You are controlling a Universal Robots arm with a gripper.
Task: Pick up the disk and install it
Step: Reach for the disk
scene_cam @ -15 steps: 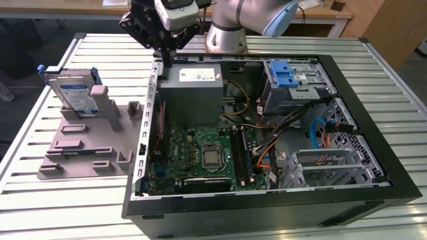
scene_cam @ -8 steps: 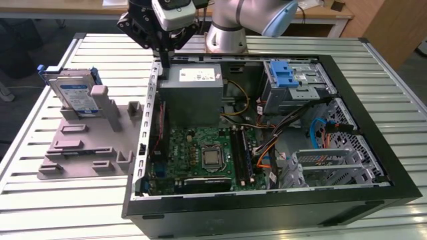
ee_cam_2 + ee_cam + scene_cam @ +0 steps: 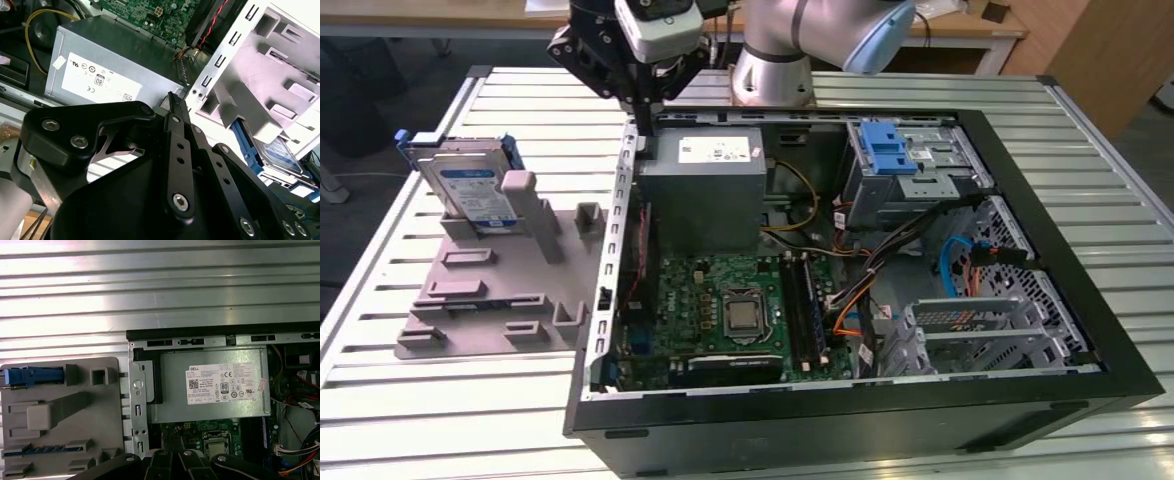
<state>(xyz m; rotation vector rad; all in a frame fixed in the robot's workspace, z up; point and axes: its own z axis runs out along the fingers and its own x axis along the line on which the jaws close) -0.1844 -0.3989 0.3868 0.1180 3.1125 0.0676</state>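
Slatted table (image 3: 454, 420) holds the case (image 3: 854, 405); our gripper (image 3: 644, 122), pinched empty, hangs at its wall, and we see the disk (image 3: 467, 190) upright, off toward the exterior view's left.

On the table (image 3: 454, 425) the computer case (image 3: 854, 425) lies on the exterior view's right, with the holder (image 3: 480, 300) beside it on the left. The disk (image 3: 470, 190) stands at the holder's far end. Inside the case, the power supply (image 3: 704, 190) sits far left, the motherboard (image 3: 720, 300) nearer and the drive cage (image 3: 907, 160) far right. The gripper (image 3: 644, 112) hangs over the case's far-left wall.
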